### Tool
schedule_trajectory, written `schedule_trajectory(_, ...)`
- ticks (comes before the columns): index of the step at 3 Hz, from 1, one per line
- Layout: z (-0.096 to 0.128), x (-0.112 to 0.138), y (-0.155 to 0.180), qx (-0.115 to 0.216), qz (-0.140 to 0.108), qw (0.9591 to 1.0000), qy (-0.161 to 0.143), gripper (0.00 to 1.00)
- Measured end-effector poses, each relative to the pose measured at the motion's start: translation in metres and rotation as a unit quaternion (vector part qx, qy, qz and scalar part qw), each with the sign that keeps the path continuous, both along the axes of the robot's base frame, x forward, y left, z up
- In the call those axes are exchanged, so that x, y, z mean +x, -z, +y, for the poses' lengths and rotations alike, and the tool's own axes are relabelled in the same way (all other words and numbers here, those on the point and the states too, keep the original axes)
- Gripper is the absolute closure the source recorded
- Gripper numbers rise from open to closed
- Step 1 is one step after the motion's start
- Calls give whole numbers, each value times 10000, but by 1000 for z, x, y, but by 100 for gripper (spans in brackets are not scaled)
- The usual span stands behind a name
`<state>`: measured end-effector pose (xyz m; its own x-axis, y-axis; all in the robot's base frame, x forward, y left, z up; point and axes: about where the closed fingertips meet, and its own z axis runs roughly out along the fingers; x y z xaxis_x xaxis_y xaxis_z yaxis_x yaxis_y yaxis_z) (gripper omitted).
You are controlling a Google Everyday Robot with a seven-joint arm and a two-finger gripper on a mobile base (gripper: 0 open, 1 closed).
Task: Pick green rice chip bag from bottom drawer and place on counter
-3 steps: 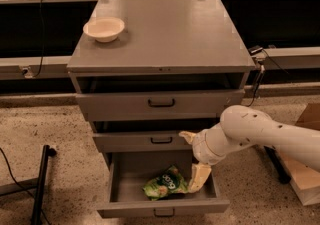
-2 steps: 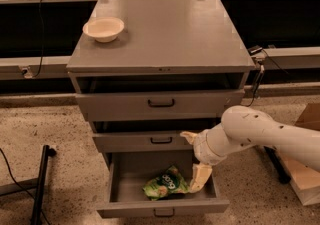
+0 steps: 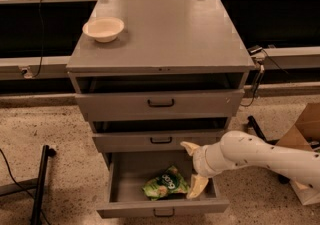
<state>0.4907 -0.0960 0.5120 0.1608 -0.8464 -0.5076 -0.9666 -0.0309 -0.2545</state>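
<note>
The green rice chip bag lies on the floor of the bottom drawer, which is pulled open. My gripper is at the end of the white arm that comes in from the right, just right of the bag. It is open and empty. Its lower finger reaches down into the drawer beside the bag's right edge. Its upper finger is up by the middle drawer's front. The grey counter tops the cabinet.
A white bowl stands on the counter's back left. The top drawer and the middle drawer are each pulled out a little. A black stand is at the left on the floor and a cardboard box at the right.
My gripper has sunk a little lower toward the open bottom drawer. The bag has not moved.
</note>
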Motion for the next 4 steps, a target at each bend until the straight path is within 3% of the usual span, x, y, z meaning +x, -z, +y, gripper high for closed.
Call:
schedule_trajectory(2, 2, 11, 25, 36, 44, 10000, 22, 0)
schedule_trajectory(3, 8, 28, 83, 107, 78, 9998, -145, 0)
schedule_trajectory(4, 8, 28, 81, 100, 67, 9998, -146, 0)
